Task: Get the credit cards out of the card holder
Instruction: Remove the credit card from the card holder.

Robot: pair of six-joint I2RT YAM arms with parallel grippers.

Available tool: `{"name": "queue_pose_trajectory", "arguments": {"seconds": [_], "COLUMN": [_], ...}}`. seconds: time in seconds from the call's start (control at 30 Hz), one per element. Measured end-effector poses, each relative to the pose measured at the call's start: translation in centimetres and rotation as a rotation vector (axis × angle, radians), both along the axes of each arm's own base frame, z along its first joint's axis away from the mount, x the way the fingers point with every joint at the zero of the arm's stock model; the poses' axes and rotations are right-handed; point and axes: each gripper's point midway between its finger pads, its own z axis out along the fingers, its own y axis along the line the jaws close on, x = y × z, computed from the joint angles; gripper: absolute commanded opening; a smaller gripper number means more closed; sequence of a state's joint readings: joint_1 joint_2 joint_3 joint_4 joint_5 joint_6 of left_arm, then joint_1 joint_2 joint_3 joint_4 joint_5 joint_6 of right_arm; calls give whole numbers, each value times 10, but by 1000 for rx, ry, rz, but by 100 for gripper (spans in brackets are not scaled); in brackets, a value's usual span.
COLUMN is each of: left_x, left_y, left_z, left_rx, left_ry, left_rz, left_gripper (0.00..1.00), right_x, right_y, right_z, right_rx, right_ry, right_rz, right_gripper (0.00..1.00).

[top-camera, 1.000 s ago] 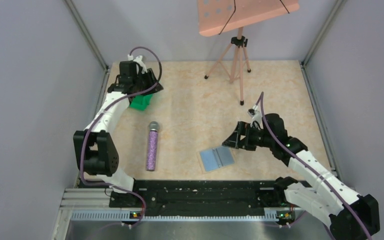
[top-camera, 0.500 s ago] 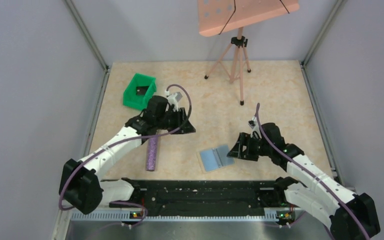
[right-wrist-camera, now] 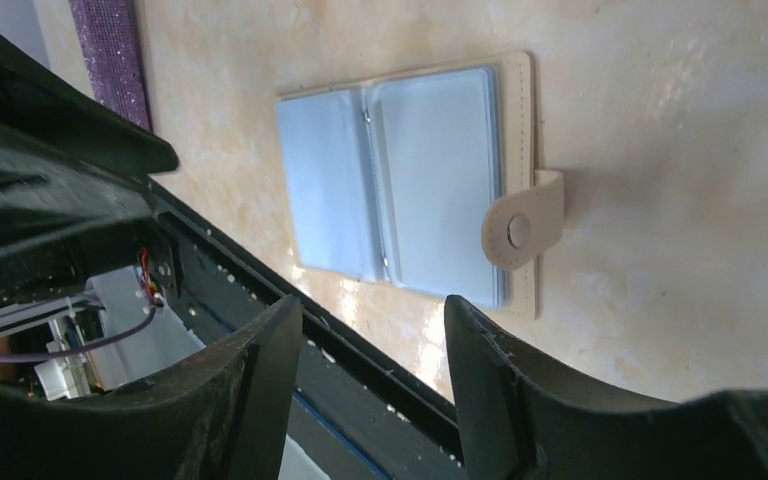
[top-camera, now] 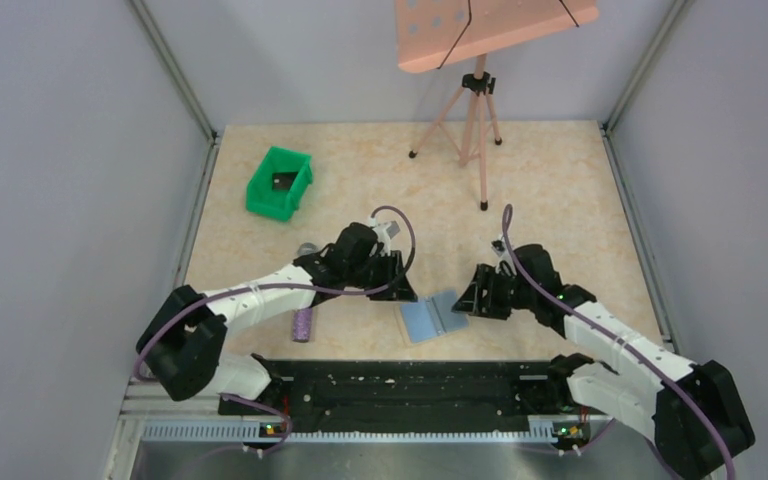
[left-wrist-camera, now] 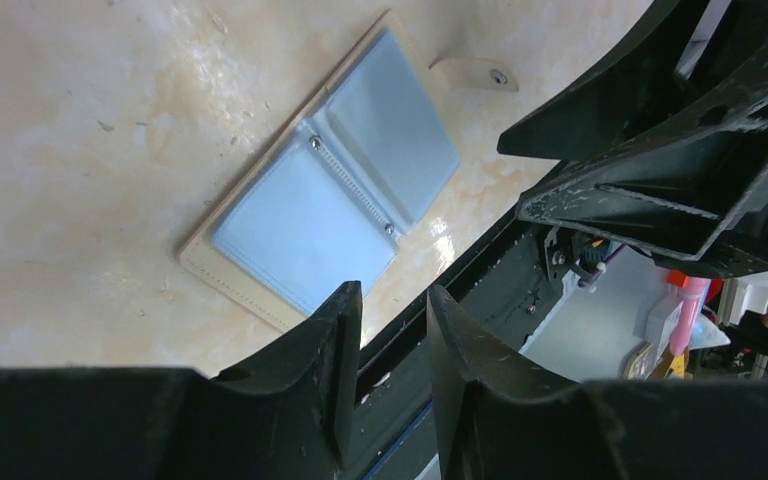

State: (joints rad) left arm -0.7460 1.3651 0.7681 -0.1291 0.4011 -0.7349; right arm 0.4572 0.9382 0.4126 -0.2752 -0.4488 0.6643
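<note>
The card holder (top-camera: pixel 433 317) lies open and flat near the table's front edge, with pale blue sleeves (left-wrist-camera: pixel 335 195) in a beige rim and its snap tab (right-wrist-camera: pixel 522 230) folded out. I cannot make out any credit cards in the sleeves. My left gripper (top-camera: pixel 401 291) hovers just left of the holder. Its jaws (left-wrist-camera: pixel 392 302) stand slightly apart, open, with nothing between them. On the holder's right side my right gripper (top-camera: pixel 466 298) hangs with its jaws (right-wrist-camera: pixel 373 318) open wider and empty.
A purple microphone (top-camera: pixel 303 323) lies left of the holder, partly under my left arm. A green bin (top-camera: pixel 280 183) with a small dark flat thing inside stands at the far left. At the back stands a tripod (top-camera: pixel 478 120) that holds a pink board. The black rail (top-camera: pixel 400 385) runs close in front of the holder.
My left arm has swung from the green bin across to the card holder's left side. My right gripper has dropped slightly toward the holder and its jaws have narrowed.
</note>
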Motion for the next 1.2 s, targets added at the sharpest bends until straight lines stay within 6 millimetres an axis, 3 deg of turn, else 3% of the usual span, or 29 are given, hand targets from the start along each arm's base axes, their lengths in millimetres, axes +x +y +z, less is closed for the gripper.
{"name": "queue_pose_trajectory", "arguments": {"seconds": [0.17, 0.4, 0.6, 0.87, 1.2], "left_x": [-11, -21, -30, -33, -33], "left_y": [-6, 4, 10, 10, 9], "left_z": [-21, -53, -73, -80, -85], "left_rx": [36, 99, 145, 167, 176], "left_ry": [32, 81, 113, 107, 112], "left_rz": [-11, 8, 10, 12, 13], "left_gripper": [34, 34, 33, 28, 25], "right_x": [9, 18, 27, 31, 31], "right_y": [8, 16, 12, 10, 15], "right_z": [-5, -12, -25, -37, -34], "right_rx": [9, -13, -71, -103, -79], "right_ry": [14, 27, 27, 31, 20], "right_rz": [-1, 13, -1, -2, 18], "right_gripper": [55, 58, 58, 55, 50]}}
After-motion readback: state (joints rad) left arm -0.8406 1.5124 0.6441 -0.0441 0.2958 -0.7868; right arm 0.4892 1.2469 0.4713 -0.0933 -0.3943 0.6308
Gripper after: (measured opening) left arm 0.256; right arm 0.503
